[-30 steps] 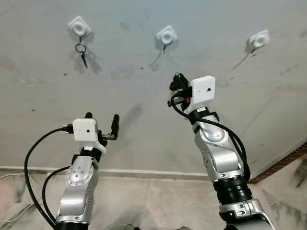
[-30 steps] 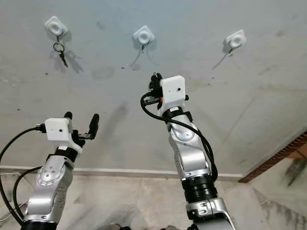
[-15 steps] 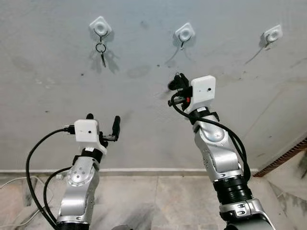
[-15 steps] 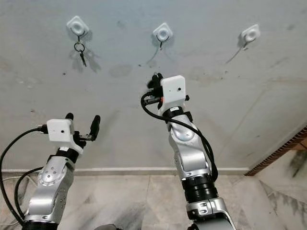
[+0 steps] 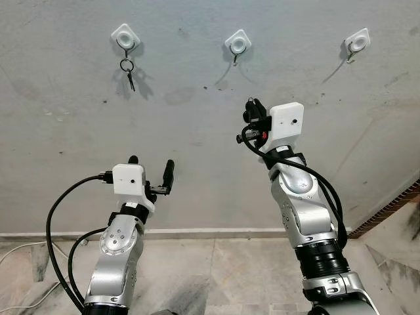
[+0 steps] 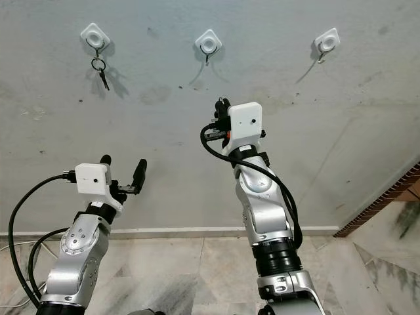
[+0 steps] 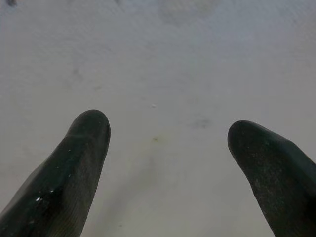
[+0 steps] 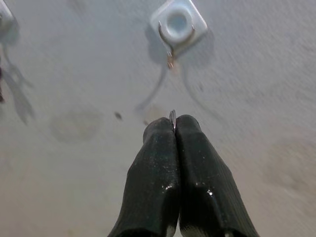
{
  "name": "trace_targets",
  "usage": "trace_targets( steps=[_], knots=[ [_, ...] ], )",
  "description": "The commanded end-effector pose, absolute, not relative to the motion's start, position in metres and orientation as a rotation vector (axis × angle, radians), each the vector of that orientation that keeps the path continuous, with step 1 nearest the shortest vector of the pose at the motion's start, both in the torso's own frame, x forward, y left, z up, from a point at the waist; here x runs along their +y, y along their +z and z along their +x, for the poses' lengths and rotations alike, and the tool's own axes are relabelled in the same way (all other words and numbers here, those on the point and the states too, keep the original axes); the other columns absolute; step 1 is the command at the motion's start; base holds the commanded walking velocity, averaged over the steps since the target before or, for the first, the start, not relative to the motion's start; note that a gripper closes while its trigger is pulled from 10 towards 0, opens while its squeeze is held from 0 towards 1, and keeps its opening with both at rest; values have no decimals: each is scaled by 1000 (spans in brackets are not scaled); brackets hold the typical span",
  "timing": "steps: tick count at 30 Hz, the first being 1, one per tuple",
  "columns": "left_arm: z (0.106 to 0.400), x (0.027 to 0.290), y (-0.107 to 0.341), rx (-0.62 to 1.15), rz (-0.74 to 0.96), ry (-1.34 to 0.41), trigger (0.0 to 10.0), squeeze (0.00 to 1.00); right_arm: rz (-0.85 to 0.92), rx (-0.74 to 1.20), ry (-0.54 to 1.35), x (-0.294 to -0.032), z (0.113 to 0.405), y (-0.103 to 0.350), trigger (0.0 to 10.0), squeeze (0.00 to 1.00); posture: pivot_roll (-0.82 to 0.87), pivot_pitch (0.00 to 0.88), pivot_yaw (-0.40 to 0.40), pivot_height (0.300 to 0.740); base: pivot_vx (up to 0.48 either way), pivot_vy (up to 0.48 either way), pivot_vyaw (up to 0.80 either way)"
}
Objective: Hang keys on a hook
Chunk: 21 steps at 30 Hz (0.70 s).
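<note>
Right gripper [image 8: 174, 129], fingers clamped on a thin silver key ring [image 8: 172, 116], aims at the white square wall hook [image 8: 177, 23] at 12 o'clock; left gripper [image 5: 151, 174] gapes.

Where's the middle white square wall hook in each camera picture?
Left eye view: the middle white square wall hook is at top centre, above the right gripper.
Right eye view: top centre, above that gripper.
Right wrist view: straight beyond the fingertips, which are shut on a thin metal sliver.
Left wrist view: bare grey wall beyond the open left gripper.
Shared landmark: the right gripper's black fingertips.
</note>
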<state>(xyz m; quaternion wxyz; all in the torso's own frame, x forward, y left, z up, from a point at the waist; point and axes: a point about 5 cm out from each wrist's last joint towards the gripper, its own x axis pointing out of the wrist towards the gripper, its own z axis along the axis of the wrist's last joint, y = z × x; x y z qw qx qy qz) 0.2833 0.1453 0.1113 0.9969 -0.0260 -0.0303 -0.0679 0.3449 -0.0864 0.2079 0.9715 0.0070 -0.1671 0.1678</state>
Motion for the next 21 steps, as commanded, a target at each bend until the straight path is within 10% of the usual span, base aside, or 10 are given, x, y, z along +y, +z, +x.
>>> trace_targets(
  steps=[1,21],
  knots=[
    [276,149,108,-45,-51,-157,10000,0,30,-379,392,-78,346,220,10000,0,50,150,13,740,0,0,0],
    [238,163,110,-11,-26,-162,10000,0,133,-435,621,-56,361,243,10000,0,169,227,30,740,0,0,0]
  ],
)
